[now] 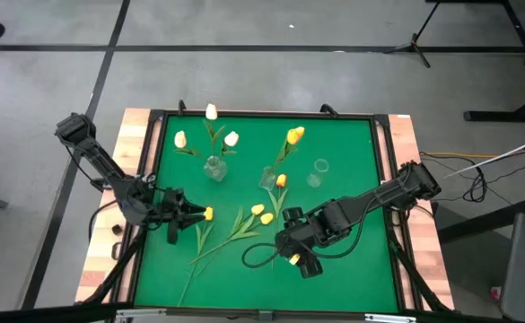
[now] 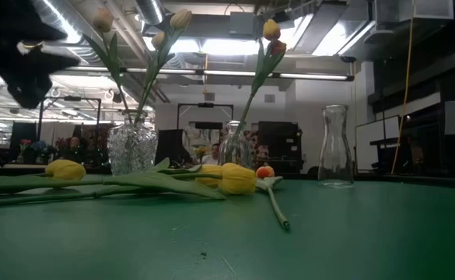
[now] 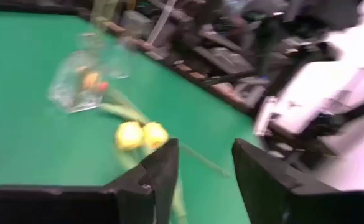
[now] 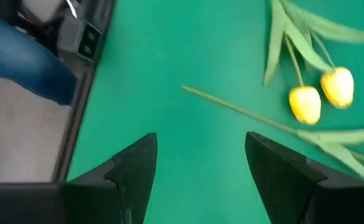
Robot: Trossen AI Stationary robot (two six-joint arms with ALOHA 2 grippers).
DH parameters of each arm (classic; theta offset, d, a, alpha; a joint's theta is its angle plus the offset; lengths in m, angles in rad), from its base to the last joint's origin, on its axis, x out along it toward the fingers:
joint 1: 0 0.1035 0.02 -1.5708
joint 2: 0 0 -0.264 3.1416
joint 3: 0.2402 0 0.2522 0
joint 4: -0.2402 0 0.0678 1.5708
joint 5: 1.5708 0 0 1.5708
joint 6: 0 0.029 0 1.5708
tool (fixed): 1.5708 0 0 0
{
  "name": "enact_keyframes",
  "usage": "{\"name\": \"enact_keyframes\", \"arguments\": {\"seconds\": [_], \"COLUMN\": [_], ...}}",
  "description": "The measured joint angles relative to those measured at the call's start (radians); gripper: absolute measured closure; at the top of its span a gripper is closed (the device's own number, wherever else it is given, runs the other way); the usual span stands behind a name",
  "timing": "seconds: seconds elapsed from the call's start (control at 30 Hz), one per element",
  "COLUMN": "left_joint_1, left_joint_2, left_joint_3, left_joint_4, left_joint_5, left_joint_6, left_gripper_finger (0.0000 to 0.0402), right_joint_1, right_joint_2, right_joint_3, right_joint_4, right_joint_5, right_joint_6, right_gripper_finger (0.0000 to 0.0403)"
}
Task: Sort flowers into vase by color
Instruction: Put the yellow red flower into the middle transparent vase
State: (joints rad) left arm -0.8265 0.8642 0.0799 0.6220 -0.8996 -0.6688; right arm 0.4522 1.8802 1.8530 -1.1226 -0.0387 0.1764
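Three white tulips [image 1: 211,112] stand with their stems in the left glass vase [image 1: 214,168], and yellow-orange tulips [image 1: 294,135] stand in the middle vase [image 1: 268,178]. Lying flat on the green mat are one yellow tulip [image 1: 208,213], two yellow tulips [image 1: 262,214] side by side, and an orange tulip [image 1: 281,180]. My left gripper [image 1: 188,213] is open, raised above the mat [image 2: 25,62], right beside the single yellow head. My right gripper [image 1: 287,242] is open and points steeply down over bare mat near the two yellow heads [image 4: 322,94].
An empty glass vase [image 1: 319,168] stands at the right of the row [image 2: 335,148]. A black cable loop [image 1: 258,256] hangs from my right arm above the mat. A dark frame [image 1: 154,135] edges the mat. Long stems and leaves [image 1: 217,242] trail toward the near left.
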Motion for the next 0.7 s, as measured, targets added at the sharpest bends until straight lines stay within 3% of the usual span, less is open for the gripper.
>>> {"name": "enact_keyframes", "arguments": {"seconds": [0.23, 0.43, 0.7], "left_joint_1": [0.000, 0.017, 0.030], "left_joint_2": [0.000, 0.000, 0.000], "left_joint_3": [0.000, 0.000, 0.000], "left_joint_4": [0.179, 0.330, 0.402], "left_joint_5": [0.143, 0.157, 0.256], "left_joint_6": [0.213, 0.371, 0.504], "left_gripper_finger": [0.0254, 0.0254, 0.0254], "right_joint_1": [-0.014, -0.067, -0.054], "right_joint_2": [-0.089, -0.206, -0.323], "right_joint_3": [0.000, 0.002, 0.002], "right_joint_4": [0.092, 0.093, -0.081], "right_joint_5": [-0.091, -0.145, -0.119], "right_joint_6": [-0.148, -0.248, -0.023], "right_gripper_finger": [0.0159, 0.0159, 0.0159]}}
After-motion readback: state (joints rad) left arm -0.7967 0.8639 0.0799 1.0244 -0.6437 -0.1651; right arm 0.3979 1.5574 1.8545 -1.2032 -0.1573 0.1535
